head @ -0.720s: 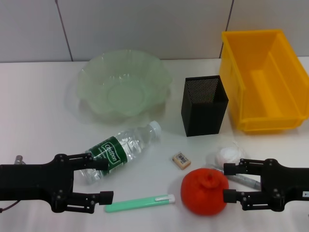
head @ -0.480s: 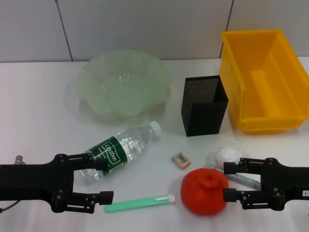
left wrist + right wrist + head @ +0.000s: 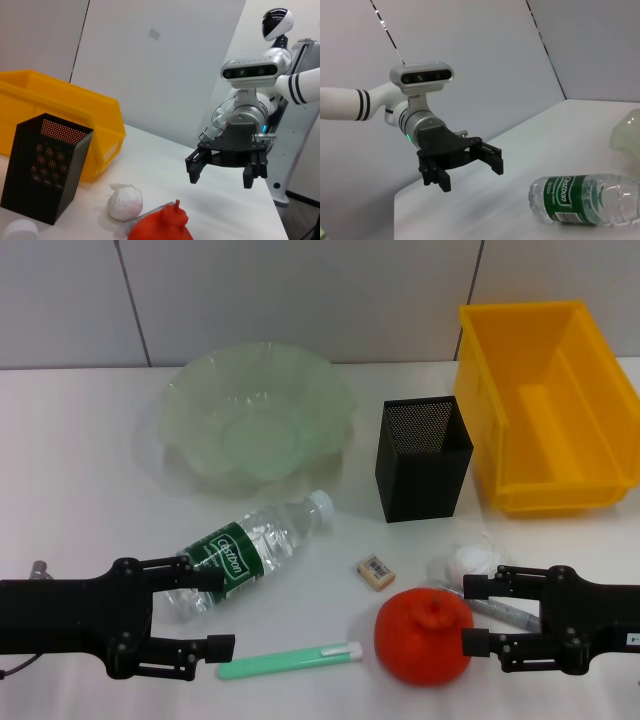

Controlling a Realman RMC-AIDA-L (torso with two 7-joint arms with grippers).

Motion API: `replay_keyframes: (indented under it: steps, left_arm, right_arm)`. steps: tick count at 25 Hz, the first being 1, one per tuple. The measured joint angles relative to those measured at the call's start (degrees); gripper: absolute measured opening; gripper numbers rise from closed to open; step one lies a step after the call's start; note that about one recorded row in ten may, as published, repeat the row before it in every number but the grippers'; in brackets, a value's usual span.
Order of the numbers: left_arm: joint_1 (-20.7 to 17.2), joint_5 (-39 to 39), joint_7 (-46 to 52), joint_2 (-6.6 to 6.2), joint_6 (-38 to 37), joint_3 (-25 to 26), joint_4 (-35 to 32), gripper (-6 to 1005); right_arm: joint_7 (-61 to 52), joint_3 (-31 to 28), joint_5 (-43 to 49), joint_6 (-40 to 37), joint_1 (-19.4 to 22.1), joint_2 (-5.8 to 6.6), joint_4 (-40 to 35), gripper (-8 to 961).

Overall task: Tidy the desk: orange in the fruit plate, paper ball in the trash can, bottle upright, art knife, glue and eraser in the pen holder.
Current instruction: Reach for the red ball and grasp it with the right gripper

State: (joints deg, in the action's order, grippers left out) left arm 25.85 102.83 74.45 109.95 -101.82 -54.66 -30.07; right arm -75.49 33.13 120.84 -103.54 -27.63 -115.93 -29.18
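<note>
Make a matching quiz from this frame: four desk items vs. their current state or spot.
Column 1:
1. bottle
2. orange
3. pen holder
4. eraser

Column 2:
A. stands upright between the fruit plate and the trash can
B. lies on its side, cap toward the pen holder
C. below and ahead of the open right end effector
D. flat on the desk, between bottle and orange

Pairs: 1-B, 2-C, 3-A, 4-D

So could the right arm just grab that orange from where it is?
Probably yes. The right gripper is open, with the orange below and ahead of its fingertips and nothing between them. The paper ball and a pen beside it lie close behind, so it might nudge those.
</note>
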Motion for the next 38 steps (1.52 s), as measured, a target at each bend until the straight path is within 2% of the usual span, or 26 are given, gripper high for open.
replay_keyframes:
  steps: [7, 8, 10, 13, 16, 17, 19, 20, 22, 30, 31, 32, 38]
  left_arm:
    - [0.7, 0.0, -0.2, 0.42, 0.0, 0.0, -0.2, 861]
    - [2.0, 0.0, -0.6, 1.13, 0.2, -0.1, -0.3, 861]
    - [2.4, 0.0, -0.6, 1.34, 0.3, -0.2, -0.3, 861]
    - [6.2, 0.0, -0.7, 3.51, 1.0, -0.6, -0.3, 861]
    - [9.1, 1.1, -0.3, 5.10, 1.9, -0.9, -0.3, 861]
    - [9.1, 1.1, -0.3, 5.10, 1.9, -0.9, -0.3, 861]
    - [12.2, 4.6, 1.2, 7.01, 3.9, -1.1, -0.3, 861]
    - [12.2, 4.6, 1.2, 7.01, 3.9, -1.1, -0.3, 861]
    - [14.7, 7.4, 2.7, 8.31, 6.4, -1.1, -0.1, 861]
    - [17.9, 8.0, 4.6, 8.70, 9.2, -2.0, 1.5, 861]
    - [18.9, 7.9, 5.7, 8.97, 12.2, -5.4, 2.0, 861]
    - [19.0, 7.8, 5.8, 9.04, 13.4, -6.7, 2.0, 861]
    - [19.9, 6.1, 5.3, 9.19, 16.2, -9.0, 3.2, 861]
  right_arm:
    - [0.0, -0.1, 0.0, 0.0, 0.1, 0.00, 0.0, 775]
    - [0.0, -0.1, 0.0, 0.0, 0.1, 0.01, 0.0, 775]
    - [-0.3, -0.1, 0.0, 0.0, 0.1, 0.09, 0.0, 775]
    - [-0.7, -0.2, 0.0, -0.5, 0.2, 0.45, -0.1, 775]
    - [-0.8, -0.6, 0.0, -0.9, 0.5, 0.96, -0.1, 775]
    - [-0.8, -1.0, -0.1, -1.2, 0.6, 1.14, -0.1, 775]
    - [-0.8, -2.0, -0.1, -2.1, 0.9, 1.41, -0.4, 775]
    - [-0.8, -2.5, -0.1, -2.7, 1.1, 1.63, -0.6, 775]
    - [-0.8, -3.1, -0.1, -3.6, 1.5, 2.02, -1.3, 774]
    - [-1.3, -3.1, 1.5, -5.0, 2.6, 4.28, -2.5, 774]
    - [-1.6, -3.1, 1.9, -4.9, 2.6, 4.44, -2.6, 774]
    - [-2.0, -3.1, 2.5, -4.8, 2.6, 4.61, -2.6, 774]
    - [-2.4, -2.8, 4.2, -4.2, 2.7, 4.77, -2.6, 775]
